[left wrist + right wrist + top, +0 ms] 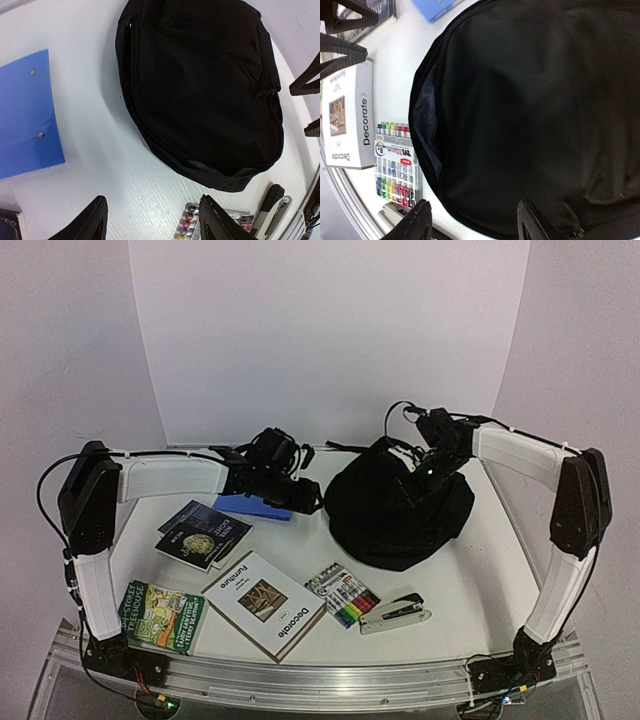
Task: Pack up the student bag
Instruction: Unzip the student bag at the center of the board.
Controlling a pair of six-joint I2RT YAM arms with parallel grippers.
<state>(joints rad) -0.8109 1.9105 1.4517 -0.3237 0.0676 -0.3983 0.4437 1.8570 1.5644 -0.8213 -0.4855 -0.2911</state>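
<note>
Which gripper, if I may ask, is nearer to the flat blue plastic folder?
Left. The left gripper hangs right beside the flat blue plastic folder, on its backpack side. The right gripper is farther off, above the large black fabric backpack.

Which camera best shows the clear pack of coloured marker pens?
The right wrist view: the clear pack of coloured marker pens lies close, label and colours distinct. The top external view shows it whole but small; the left wrist view catches only one end at the bottom edge.
</note>
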